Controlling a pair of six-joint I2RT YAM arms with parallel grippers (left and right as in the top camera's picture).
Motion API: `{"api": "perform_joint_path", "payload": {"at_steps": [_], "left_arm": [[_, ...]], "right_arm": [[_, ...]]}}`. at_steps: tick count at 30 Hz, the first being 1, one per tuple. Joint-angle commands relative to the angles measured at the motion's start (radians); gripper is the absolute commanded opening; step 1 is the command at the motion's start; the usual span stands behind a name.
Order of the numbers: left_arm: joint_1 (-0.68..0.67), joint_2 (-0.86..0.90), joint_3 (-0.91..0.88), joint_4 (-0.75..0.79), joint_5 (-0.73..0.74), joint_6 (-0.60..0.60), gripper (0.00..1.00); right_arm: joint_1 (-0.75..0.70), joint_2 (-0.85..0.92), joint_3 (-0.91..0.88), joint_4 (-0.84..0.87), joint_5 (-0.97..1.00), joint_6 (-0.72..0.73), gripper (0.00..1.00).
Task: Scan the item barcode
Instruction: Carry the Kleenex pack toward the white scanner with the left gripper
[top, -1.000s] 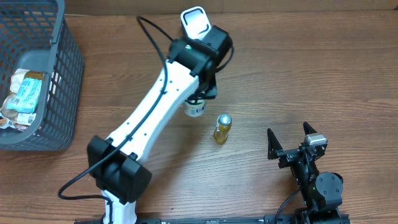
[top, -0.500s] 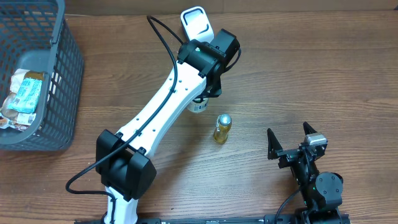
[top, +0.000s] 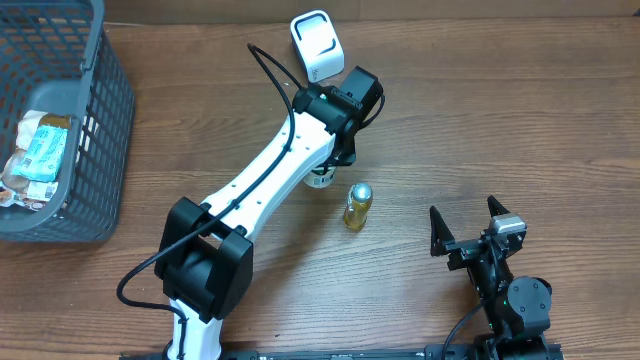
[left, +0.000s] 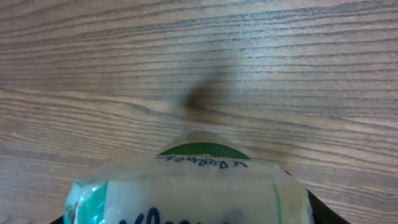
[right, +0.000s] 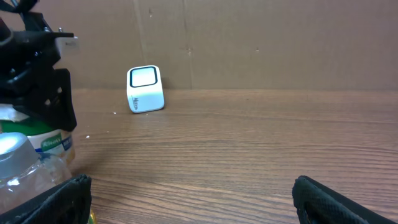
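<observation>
Left gripper (right: 46, 109) is clamped from above on a small white container (left: 186, 186) with a green label, which fills the bottom of the wrist view between the dark finger edges. The container's long axis runs roughly vertical: the overhead view shows its pale side wall as a short upright cylinder under the arm, and the side view shows it upright, label on the wall. Whether it touches the table (top: 520, 110) cannot be told, and no barcode shows. Just beside it stands a clear bottle (top: 357, 205) with a silver cap and yellow contents — close enough that a swing of the wrist could tip it. Further off sits the white scanner (top: 317, 43), window tilted up. The likelier failure is that the code never faces that window if the container travels upright. At the table's near edge, well apart, the right gripper (top: 464, 212) rests with jaws spread wide and empty; the grey basket (top: 110, 120) lies far left.
</observation>
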Motion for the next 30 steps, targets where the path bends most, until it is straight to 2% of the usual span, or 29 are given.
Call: {"api": "perform_joint_path", "payload": {"at_steps": [1,17,26,30], "left_arm": [[-0.006,0.002,-0.029,0.025,-0.049,0.02,0.04],[0.0,0.002,-0.246,0.259,-0.045,0.024,0.05],[0.0,0.002,-0.276,0.272,-0.038,0.024,0.05],[0.0,0.002,-0.28,0.265,-0.038,0.024,0.11]], "right_arm": [[-0.004,0.001,-0.01,0.002,0.008,-0.004,1.0],[-0.004,0.001,-0.01,0.002,0.008,-0.004,1.0],[-0.004,0.001,-0.01,0.002,0.008,-0.004,1.0],[-0.004,0.001,-0.01,0.002,0.008,-0.004,1.0]]}}
